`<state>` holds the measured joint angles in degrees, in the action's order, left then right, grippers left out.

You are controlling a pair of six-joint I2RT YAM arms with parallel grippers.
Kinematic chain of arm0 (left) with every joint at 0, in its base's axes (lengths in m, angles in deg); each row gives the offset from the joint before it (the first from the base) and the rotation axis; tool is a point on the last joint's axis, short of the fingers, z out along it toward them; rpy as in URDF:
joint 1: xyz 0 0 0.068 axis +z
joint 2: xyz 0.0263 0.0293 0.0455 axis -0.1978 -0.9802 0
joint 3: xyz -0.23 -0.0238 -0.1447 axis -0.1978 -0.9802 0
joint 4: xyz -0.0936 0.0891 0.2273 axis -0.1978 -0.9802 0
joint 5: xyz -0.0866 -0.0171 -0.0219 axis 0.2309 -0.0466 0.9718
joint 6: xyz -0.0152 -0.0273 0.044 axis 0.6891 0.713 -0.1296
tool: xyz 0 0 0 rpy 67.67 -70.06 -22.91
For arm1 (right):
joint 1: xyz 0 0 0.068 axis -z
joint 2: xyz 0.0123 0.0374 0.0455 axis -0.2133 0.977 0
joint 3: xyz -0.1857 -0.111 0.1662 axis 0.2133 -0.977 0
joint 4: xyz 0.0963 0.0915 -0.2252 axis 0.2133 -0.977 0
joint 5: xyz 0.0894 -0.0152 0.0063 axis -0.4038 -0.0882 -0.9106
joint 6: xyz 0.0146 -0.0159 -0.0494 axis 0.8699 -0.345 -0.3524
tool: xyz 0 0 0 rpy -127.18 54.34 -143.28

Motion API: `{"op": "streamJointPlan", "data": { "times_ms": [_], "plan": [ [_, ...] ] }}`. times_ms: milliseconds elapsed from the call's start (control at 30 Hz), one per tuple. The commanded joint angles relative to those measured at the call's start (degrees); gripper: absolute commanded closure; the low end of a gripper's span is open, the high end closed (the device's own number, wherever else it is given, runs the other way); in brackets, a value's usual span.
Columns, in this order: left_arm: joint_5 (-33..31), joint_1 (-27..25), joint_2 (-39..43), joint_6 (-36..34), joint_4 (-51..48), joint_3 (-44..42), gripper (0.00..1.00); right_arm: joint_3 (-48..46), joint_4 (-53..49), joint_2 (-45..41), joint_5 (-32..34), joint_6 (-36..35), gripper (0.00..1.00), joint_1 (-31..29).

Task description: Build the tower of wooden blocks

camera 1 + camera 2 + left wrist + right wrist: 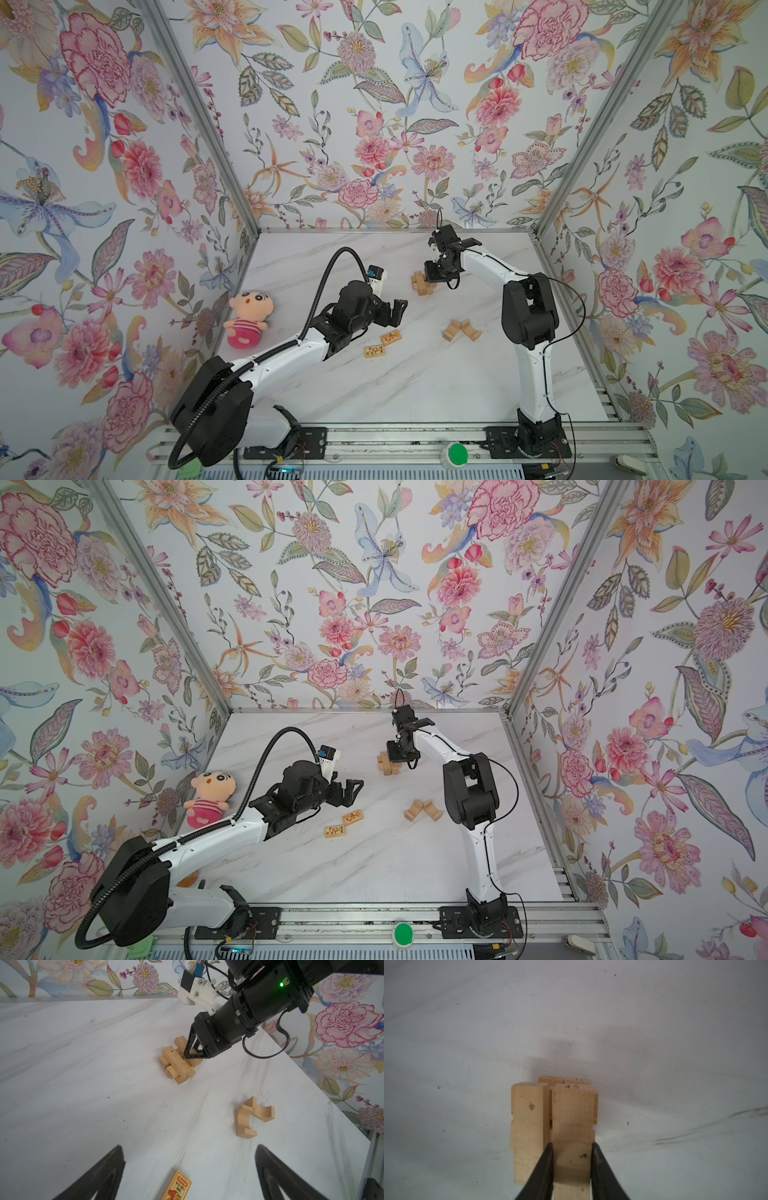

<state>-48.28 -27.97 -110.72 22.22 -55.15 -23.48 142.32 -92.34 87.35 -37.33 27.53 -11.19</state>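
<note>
The tower [424,283] stands toward the far middle of the surface [415,382], a small stack of crisscrossed layers with some ends jutting out unevenly. In the right wrist view, the right tool [572,1147] is pinching a plain block [572,1109] by its long sides and setting it on the top layer, parallel to a neighbouring top block [527,1118]. One of its fingers [544,1167] sits in the narrow gap between the two. To finish this placement well, the block should probably be lowered until it lies flat. The jaws should then part only a little, and the tool should rise straight up so that the inner finger does not drag the neighbour or twist the stack. The left tool [392,313] hangs spread wide and empty over the near left, just beside two printed blocks [382,344] that lie flat. Two curved wooden pieces [461,330] lean together near the right arm, well apart from the tower. A pink doll [247,318] lies at the left edge. No box, tray or other container shows in any view, and every loose piece lies directly on the surface.
</note>
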Motion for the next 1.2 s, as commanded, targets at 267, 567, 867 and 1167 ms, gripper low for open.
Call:
{"op": "streamJointPlan", "data": {
  "times_ms": [267,567,867,1167],
  "plan": [
    [-1.2,0.0,1.4,-1.3,0.0,0.3,0.01,2.4,-1.8,1.5,-0.6,-0.2,0.7,-0.7],
    [-1.2,0.0,1.4,-1.3,0.1,0.1,0.01,2.1,-2.1,1.3,-0.3,0.0,0.7,-0.7],
    [-1.1,0.1,1.4,-1.3,0.2,0.1,0.01,1.6,-2.0,1.1,0.2,0.2,0.69,-0.8],
    [-1.2,0.1,1.7,-1.1,0.3,-0.2,0.01,0.8,-2.0,0.8,0.6,0.7,0.69,-0.6]
  ]
}}
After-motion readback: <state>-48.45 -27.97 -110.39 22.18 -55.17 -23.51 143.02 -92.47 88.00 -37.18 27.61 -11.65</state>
